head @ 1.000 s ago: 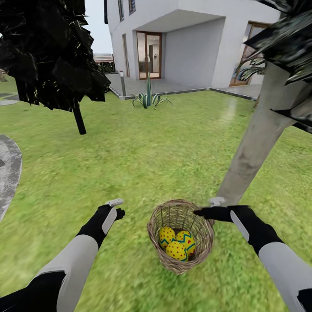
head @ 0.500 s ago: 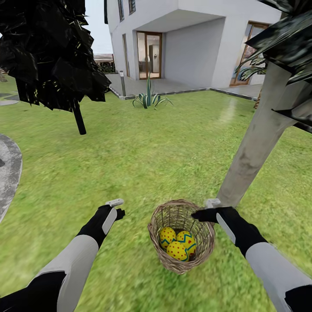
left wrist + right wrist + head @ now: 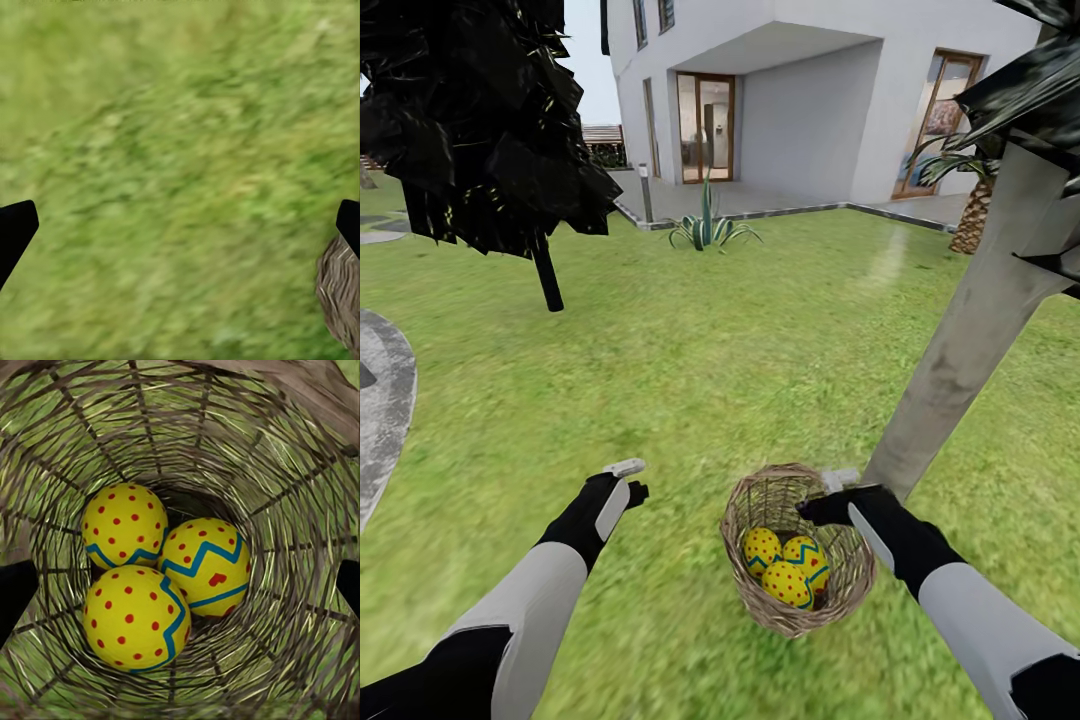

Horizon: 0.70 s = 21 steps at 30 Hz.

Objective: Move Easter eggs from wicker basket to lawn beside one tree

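While the right hand (image 3: 822,497) hangs wide over the basket (image 3: 798,545) at lower centre, three eggs (image 3: 157,577) touch inside; the left hand (image 3: 630,478) hovers wide over the lawn (image 3: 690,340).

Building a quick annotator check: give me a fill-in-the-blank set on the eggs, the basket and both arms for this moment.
1. The wicker basket holds ____ Easter eggs.
2. The arm reaching over the basket's rim is the ____ one.
3. The left gripper hangs over bare ____.
4. Each egg is yellow with ____ dots and a blue zigzag.

Missing words: three; right; lawn; red
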Motion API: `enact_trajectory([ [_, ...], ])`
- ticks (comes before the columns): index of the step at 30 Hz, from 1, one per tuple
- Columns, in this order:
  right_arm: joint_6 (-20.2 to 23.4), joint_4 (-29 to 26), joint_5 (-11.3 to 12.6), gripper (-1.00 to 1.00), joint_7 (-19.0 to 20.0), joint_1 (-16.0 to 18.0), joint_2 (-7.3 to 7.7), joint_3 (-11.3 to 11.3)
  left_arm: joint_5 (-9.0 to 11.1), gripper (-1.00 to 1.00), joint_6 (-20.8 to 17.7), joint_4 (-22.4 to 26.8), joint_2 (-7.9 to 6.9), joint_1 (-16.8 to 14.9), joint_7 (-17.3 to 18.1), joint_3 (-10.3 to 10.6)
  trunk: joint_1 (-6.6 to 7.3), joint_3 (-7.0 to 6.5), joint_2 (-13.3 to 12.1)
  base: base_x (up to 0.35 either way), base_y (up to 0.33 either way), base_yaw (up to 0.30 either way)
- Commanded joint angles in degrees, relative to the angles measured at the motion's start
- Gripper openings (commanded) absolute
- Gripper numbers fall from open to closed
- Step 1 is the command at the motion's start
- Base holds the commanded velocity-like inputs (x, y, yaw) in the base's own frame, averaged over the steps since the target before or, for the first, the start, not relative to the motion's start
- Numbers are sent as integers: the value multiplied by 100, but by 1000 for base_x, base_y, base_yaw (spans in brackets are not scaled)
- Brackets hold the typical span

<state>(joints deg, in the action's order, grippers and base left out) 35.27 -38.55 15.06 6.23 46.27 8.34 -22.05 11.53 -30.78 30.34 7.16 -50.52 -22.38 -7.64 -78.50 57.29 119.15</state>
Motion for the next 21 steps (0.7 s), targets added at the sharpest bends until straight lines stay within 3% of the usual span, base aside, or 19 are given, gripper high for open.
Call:
enact_trajectory([
  [1, 25, 79, 14, 100, 2, 5, 7, -22, 60, 100, -12, 12, 3, -2, -39, -18, 1, 5, 2, 1, 3, 0],
  [7, 30, 331, 14, 100, 2, 7, 10, -13, 64, 100, -19, 146, -31, -2, -38, -18, 1, 5, 2, 0, 1, 0],
  [9, 32, 343, 14, 100, 1, 8, 10, -17, 70, 100, -34, 483, -52, -5, -6, -43, 1, 5, 2, 0, 0, 0],
  [12, 32, 347, 14, 100, 1, 8, 10, -18, 106, 100, -75, 1017, -80, -8, 337, -90, 1, 5, 2, 0, 0, 0],
  [13, 32, 347, 14, 100, 1, 7, 10, -18, 168, 100, -97, 1219, -115, -7, 602, -124, 1, 5, 2, 0, 0, 0],
  [14, 32, 348, 14, 100, 1, 7, 10, -19, 349, 100, -147, 1484, -175, -9, 1079, -190, 1, 5, 2, 0, 0, 0],
  [15, 34, 345, 14, 100, 3, 8, 10, -19, 879, 100, -350, 1834, -258, -10, 1855, -296, 1, 5, 2, 0, 0, 0],
  [17, 38, 342, 14, 100, 2, 7, 10, -19, 1487, 100, -513, 2011, -346, -10, 2329, -357, 1, 5, 2, 0, 0, 0],
  [18, 39, 342, 14, 100, 2, 7, 10, -19, 1660, 100, -538, 2043, -366, -11, 2430, -364, 1, 5, 2, 0, 0, 0],
  [20, 40, 341, 11, 100, 1, 8, 10, -23, 2343, 100, -590, 2174, -410, -11, 2773, -353, 1, 5, 2, 0, 0, 0],
  [21, 40, 342, 10, 100, 1, 7, 10, -24, 2482, 100, -593, 2216, -415, -11, 2843, -348, 1, 5, 2, 0, 0, 0],
])
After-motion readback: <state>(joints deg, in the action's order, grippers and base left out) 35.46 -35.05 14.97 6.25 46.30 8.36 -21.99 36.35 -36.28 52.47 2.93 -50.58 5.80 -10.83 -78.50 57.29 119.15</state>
